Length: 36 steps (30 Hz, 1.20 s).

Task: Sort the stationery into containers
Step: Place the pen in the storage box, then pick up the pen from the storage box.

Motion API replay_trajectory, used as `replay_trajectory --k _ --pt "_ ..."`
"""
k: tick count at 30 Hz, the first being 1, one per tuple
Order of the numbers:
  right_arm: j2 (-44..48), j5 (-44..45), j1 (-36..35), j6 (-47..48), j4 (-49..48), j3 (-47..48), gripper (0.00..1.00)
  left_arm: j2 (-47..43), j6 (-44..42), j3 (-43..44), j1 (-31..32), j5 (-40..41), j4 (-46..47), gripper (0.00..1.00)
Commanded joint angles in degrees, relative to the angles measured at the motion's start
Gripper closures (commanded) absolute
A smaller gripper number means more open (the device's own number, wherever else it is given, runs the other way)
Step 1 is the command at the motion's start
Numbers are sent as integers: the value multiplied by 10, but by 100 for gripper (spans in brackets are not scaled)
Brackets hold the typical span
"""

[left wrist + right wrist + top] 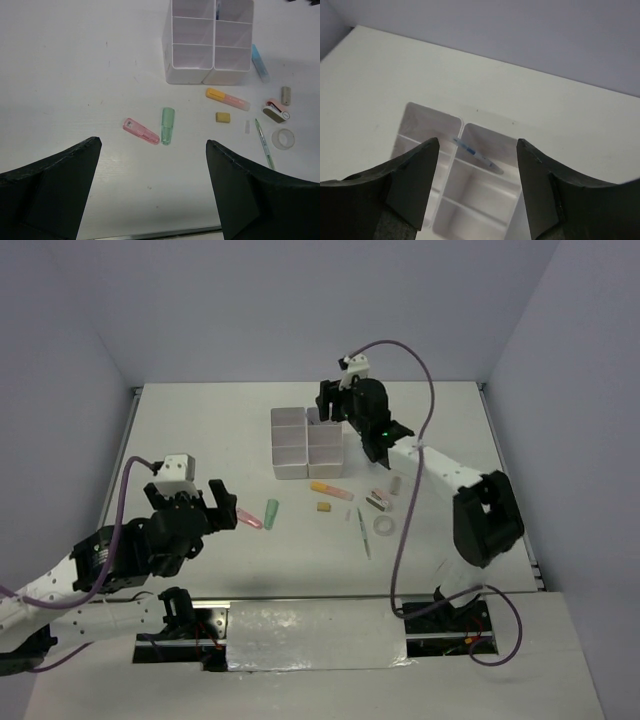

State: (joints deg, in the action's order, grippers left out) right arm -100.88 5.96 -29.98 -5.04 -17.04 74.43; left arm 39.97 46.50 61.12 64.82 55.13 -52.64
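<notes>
See the thin pen (472, 154) slanted in the far right box of the containers (290, 472), straight under the right gripper (477, 142) — spread open, holding nothing. See the pink marker (140, 131), green marker (167, 125), orange marker (227, 99) and tan eraser (222, 117) loose on the table (75, 75), with the left gripper (152, 142) wide open and empty above the pink one. Mind the way up — could clip a box wall or hook the slanted pen and tip it out; could also shove pink into green while grabbing.
</notes>
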Motion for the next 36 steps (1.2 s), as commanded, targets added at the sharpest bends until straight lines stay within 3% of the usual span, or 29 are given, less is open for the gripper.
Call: replay_trajectory --k 1,5,12,17,24,36 --pt "138 -4 -10 -24 96 36 28 16 -3 -7 3 -3 26 1" --pt "223 17 -10 -121 317 42 28 101 37 16 2 4 21 1" --pt "345 92 -77 -190 512 -124 35 223 89 56 -20 -37 42 1" --pt "362 71 -119 -227 541 -200 57 196 130 61 -60 -39 3 1" --pt "290 74 -148 -231 526 -246 53 137 139 39 -84 -34 -83 1" --pt "160 47 -127 -212 478 -251 53 55 109 1 -84 -33 -99 1"
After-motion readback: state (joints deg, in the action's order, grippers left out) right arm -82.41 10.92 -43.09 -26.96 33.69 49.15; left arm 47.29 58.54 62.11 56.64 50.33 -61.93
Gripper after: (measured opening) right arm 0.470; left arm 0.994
